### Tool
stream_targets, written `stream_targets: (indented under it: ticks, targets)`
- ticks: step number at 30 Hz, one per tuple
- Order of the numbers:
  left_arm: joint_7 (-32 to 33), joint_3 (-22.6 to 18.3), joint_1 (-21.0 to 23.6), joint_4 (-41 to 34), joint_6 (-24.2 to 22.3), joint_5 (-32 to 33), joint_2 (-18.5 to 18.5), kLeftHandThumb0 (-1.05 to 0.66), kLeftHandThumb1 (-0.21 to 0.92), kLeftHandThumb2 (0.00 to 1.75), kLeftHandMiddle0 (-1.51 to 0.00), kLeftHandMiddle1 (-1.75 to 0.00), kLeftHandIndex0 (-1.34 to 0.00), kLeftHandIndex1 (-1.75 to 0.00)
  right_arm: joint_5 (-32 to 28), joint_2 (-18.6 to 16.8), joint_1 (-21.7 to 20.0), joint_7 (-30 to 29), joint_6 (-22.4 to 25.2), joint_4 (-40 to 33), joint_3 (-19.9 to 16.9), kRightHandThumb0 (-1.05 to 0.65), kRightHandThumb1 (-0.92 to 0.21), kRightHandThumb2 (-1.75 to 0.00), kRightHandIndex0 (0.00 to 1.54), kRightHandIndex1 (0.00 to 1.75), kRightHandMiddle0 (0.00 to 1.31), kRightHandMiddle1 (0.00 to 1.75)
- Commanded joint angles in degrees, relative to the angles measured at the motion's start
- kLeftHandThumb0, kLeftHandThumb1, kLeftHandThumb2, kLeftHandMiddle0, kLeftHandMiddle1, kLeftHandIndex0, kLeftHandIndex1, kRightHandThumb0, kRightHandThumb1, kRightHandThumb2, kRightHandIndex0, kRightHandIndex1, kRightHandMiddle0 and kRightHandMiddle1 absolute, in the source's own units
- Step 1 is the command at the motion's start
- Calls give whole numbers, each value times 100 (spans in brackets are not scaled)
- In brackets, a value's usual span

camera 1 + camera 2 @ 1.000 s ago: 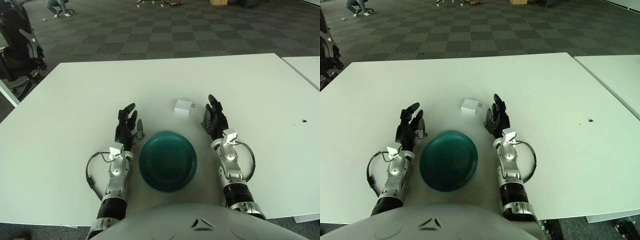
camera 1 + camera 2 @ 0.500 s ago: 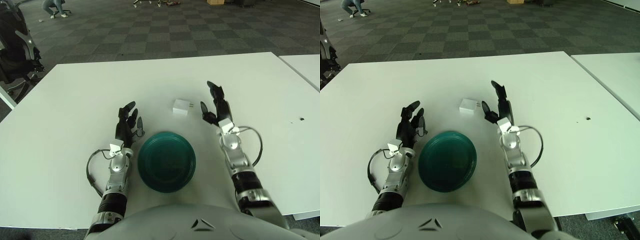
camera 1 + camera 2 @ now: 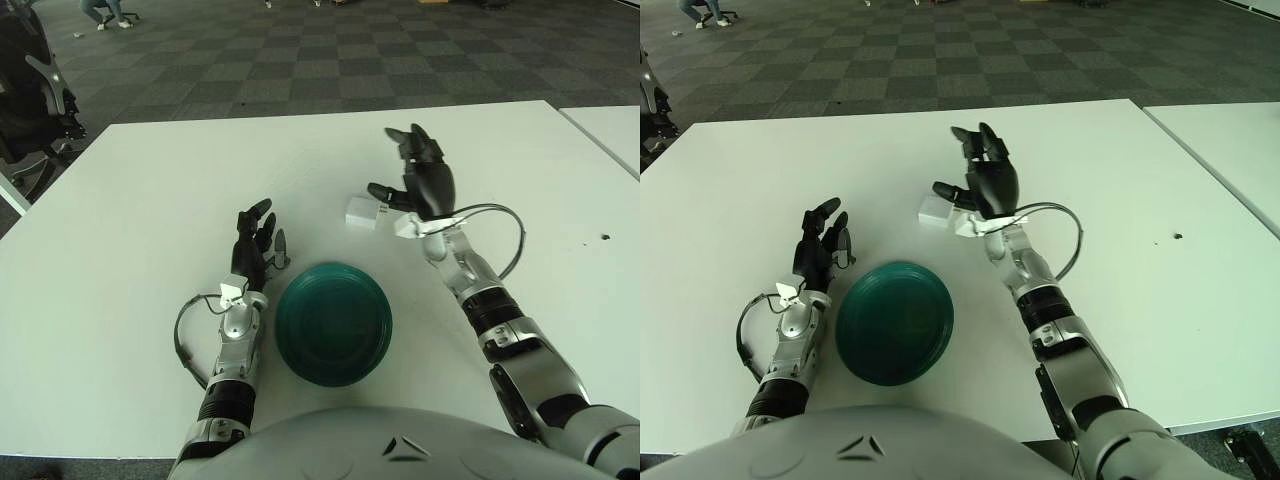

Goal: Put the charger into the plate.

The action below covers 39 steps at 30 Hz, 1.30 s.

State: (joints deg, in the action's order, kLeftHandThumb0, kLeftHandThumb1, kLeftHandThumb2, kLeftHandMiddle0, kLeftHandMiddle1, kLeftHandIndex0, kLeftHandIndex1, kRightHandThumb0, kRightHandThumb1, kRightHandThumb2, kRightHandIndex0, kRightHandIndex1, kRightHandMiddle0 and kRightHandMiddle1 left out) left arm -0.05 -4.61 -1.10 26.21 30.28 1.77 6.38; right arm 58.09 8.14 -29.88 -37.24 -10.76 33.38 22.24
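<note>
right hand over small white charger

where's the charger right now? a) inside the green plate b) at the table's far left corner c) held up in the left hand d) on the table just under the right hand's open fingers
d: the white charger lies on the table beyond the green plate, with the right hand spread open over its right side, not gripping it; the left hand shows left of the plate.
</note>
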Motion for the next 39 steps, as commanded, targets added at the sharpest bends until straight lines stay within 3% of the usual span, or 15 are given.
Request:
stream_targets:
  ticks: [1, 8, 18, 33, 39]
  targets:
    - [42, -13, -400, 751, -180, 99, 156, -74, 92, 83, -44, -3, 0, -101, 237, -195, -590, -24, 327, 433, 368, -88, -92, -72, 20, 1, 0, 78]
    - [37, -13, -294, 941, -43, 48, 117, -72, 92, 85, -44, -3, 0, -98, 162, -354, -1077, 208, 550, 830, 701, -90, -92, -81, 19, 0, 0, 73]
    - [33, -37, -195, 1140, 55, 25, 68, -71, 92, 88, -43, -2, 0, -93, 141, -380, -1321, 1210, 993, 867, 1085, -89, -92, -87, 18, 0, 0, 65]
    - [-93, -148, -45, 1405, 162, 187, 127, -69, 92, 86, -44, -2, 0, -95, -239, -1054, -2045, 1464, 1157, 2921, 1361, -89, -92, -84, 16, 0, 0, 54]
    - [-57, -156, -37, 1446, 258, 138, 138, -68, 92, 85, -45, -3, 0, -96, -450, -1094, -2220, 1518, 1133, 3506, 1352, -90, -92, -83, 15, 0, 0, 52]
